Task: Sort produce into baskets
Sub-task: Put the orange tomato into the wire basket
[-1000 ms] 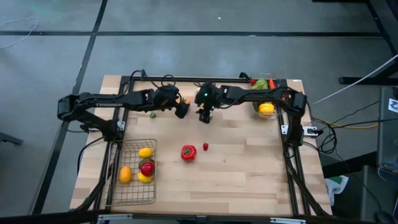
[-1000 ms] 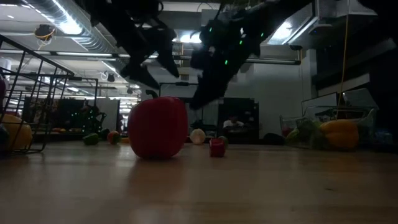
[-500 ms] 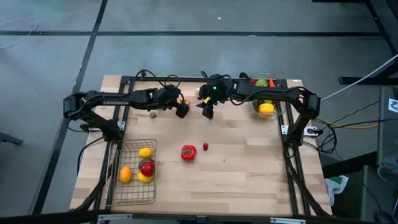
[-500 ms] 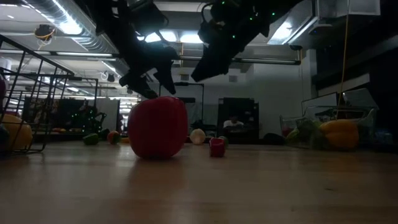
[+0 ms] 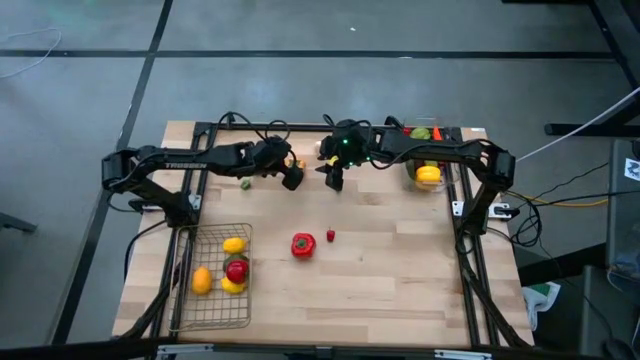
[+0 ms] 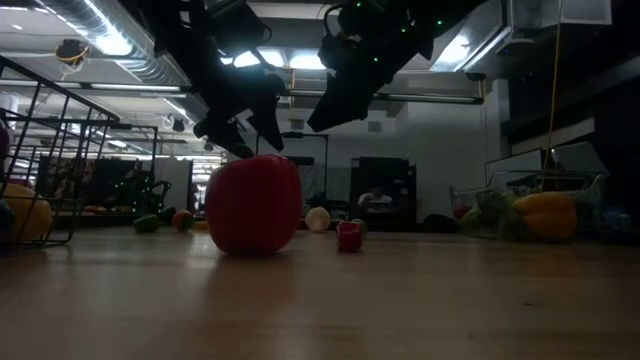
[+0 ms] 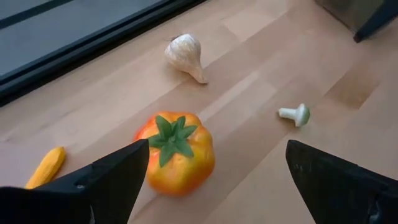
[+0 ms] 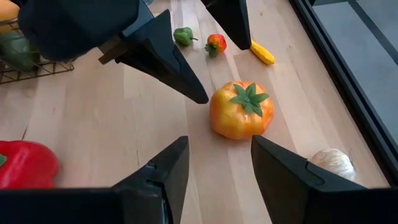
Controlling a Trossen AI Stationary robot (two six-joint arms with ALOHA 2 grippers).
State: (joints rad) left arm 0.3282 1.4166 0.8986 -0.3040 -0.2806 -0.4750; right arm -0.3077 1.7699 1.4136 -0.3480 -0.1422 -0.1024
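Nearest the low camera, on the pale wooden plank table (image 5: pixel 380 270), a glossy red bell pepper (image 6: pixel 253 204) stands upright and blocks much of what lies behind it; a tiny red piece (image 6: pixel 348 236) sits just beside it. At the front left, the rectangular wire-mesh basket (image 5: pixel 213 315) of thin metal grid holds a small yellow lemon (image 5: pixel 234 245), an orange fruit (image 5: pixel 201 281) and a red one (image 5: pixel 237 270), the last partly covering another yellow piece.

Farther back, both dark arms meet over the table's rear middle. The left end effector (image 7: pixel 211 180) hangs with its fingers spread wide above a smooth orange tomato with a green leafy top (image 7: pixel 176 153), not touching it. The right end effector (image 8: pixel 214 165) faces it from the other side, its fingers apart and gripping nothing. Near the tomato lie a ribbed white garlic bulb (image 7: pixel 185 51), a small white mushroom with a greenish cap (image 7: pixel 295 114) and a slim yellow piece (image 7: pixel 45 168), cut off by a finger.

At the back right, the narrow clear plastic bin (image 5: pixel 428 160) holds a yellow pepper (image 5: pixel 428 175) and what may be green and red pieces, hard to tell apart.
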